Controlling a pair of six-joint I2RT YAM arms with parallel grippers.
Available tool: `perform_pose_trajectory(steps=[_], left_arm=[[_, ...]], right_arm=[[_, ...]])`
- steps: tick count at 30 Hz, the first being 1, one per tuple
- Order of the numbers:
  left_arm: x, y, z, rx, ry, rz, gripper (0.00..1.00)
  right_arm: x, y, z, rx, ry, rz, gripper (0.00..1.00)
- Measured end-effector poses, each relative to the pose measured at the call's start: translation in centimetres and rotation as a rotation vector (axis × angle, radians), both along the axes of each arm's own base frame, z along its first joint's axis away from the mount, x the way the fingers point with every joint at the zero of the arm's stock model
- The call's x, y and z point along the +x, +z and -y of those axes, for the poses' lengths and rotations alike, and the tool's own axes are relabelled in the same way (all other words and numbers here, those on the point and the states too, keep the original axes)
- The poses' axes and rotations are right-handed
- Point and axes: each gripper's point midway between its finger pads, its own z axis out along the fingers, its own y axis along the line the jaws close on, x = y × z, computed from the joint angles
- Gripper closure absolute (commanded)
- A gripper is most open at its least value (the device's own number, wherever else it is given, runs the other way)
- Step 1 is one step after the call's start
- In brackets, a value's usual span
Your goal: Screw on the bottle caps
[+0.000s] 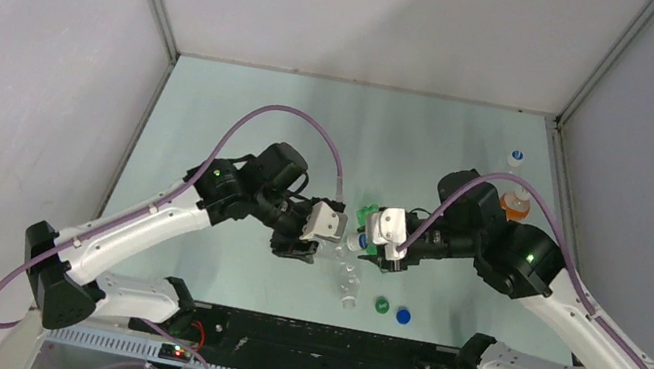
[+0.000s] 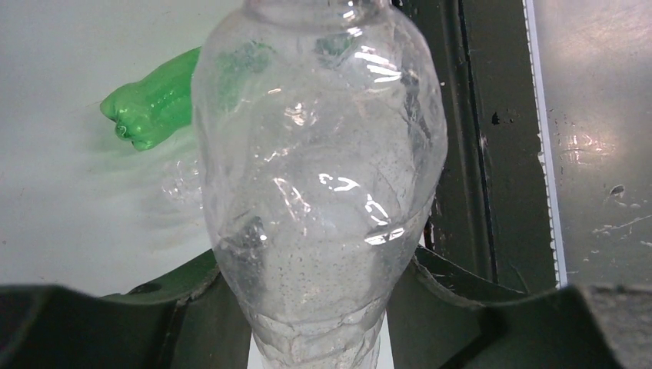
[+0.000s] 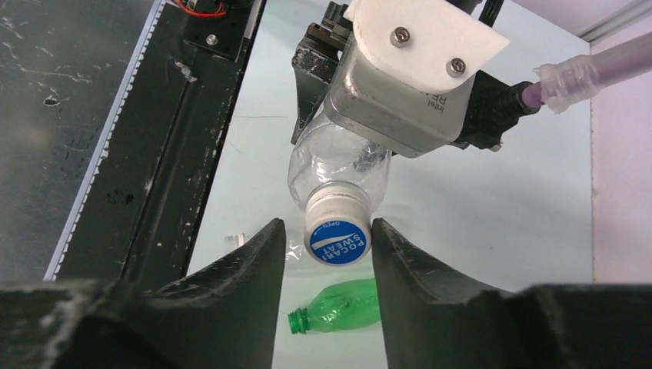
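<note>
My left gripper (image 1: pixel 300 245) (image 2: pixel 319 307) is shut on the body of a clear plastic bottle (image 2: pixel 319 154) and holds it tilted above the table, neck toward my right arm. The white-and-blue cap (image 3: pixel 338 233) sits on that bottle's neck. My right gripper (image 1: pixel 373 244) (image 3: pixel 327 227) is open around the cap: one finger touches its side, the other stands a small gap away. The green cap (image 1: pixel 381 305) and the solid blue cap (image 1: pixel 402 315) lie on the table near the front edge.
An uncapped green bottle (image 1: pixel 363 213) (image 3: pixel 346 307) (image 2: pixel 150 104) lies under the grippers. Another clear bottle (image 1: pixel 348 286) lies just before them. A white-capped bottle (image 1: pixel 515 160) and an orange one (image 1: pixel 514 205) stand at the back right. A black rail (image 1: pixel 326 342) runs along the near edge.
</note>
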Motion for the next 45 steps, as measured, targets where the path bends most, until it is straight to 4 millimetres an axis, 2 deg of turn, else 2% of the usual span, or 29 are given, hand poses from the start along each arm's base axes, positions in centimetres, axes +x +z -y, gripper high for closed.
perform_pose_trajectory(steps=[1, 3, 6, 11, 14, 18, 22, 24, 25, 26, 27, 29, 31, 34, 39, 42, 45], left_arm=[[0.0, 0.0, 0.0, -0.001, -0.001, -0.002, 0.78], [-0.1, -0.1, -0.1, 0.003, -0.002, -0.006, 0.78], [-0.2, -0.2, -0.2, 0.011, -0.001, -0.012, 0.77], [0.3, -0.3, -0.6, 0.026, 0.036, 0.023, 0.74], [2.1, -0.5, -1.1, 0.025, 0.130, 0.147, 0.74], [4.9, -0.4, -1.9, -0.003, 0.286, 0.394, 0.73], [6.7, -0.3, -2.3, -0.014, 0.421, 0.610, 0.75], [7.2, -0.5, -2.5, -0.006, 0.463, 0.666, 0.76], [7.5, -0.5, -2.7, -0.002, 0.486, 0.690, 0.76], [7.7, -0.4, -2.8, -0.002, 0.500, 0.702, 0.76], [7.9, -0.2, -2.7, -0.007, 0.509, 0.707, 0.76], [8.1, 0.2, -2.6, -0.025, 0.512, 0.711, 0.75], [8.1, 0.1, -2.4, -0.041, 0.492, 0.685, 0.72], [8.1, 0.0, -2.9, -0.043, 0.458, 0.614, 0.70], [6.4, 1.8, -2.0, -0.092, 0.331, 0.478, 0.70], [5.2, 2.6, -1.1, -0.119, 0.250, 0.402, 0.70], [3.9, 2.0, -0.5, -0.104, 0.182, 0.324, 0.70]], right_arm=[[0.0, -0.1, -0.1, -0.002, 0.003, 0.000, 0.61], [0.0, -0.2, -0.2, -0.005, 0.004, 0.000, 0.73], [0.3, -0.2, -0.3, -0.006, -0.007, -0.005, 0.99], [1.2, -0.4, -0.6, -0.005, -0.132, -0.126, 1.00], [2.6, -0.9, -0.9, 0.000, -0.320, -0.285, 1.00], [4.9, -1.5, -1.2, 0.064, -0.696, -0.640, 1.00], [5.9, -2.2, -1.4, 0.122, -0.958, -0.990, 1.00], [6.3, -2.5, -1.4, 0.137, -1.038, -1.097, 0.82], [6.5, -2.6, -1.4, 0.146, -1.068, -1.129, 0.61], [6.7, -2.5, -1.4, 0.156, -1.081, -1.138, 0.51], [7.0, -2.3, -1.4, 0.172, -1.085, -1.127, 0.36], [7.8, -1.8, -1.2, 0.211, -1.089, -1.076, 0.25], [8.6, -1.0, -0.7, 0.239, -1.052, -0.954, 0.20], [8.7, 0.9, 0.3, 0.252, -0.918, -0.728, 0.18], [6.2, 3.7, 1.3, 0.219, -0.576, -0.332, 0.19], [4.6, 4.0, 1.4, 0.179, -0.376, -0.141, 0.27], [3.6, 3.5, 1.0, 0.141, -0.232, -0.033, 0.33]])
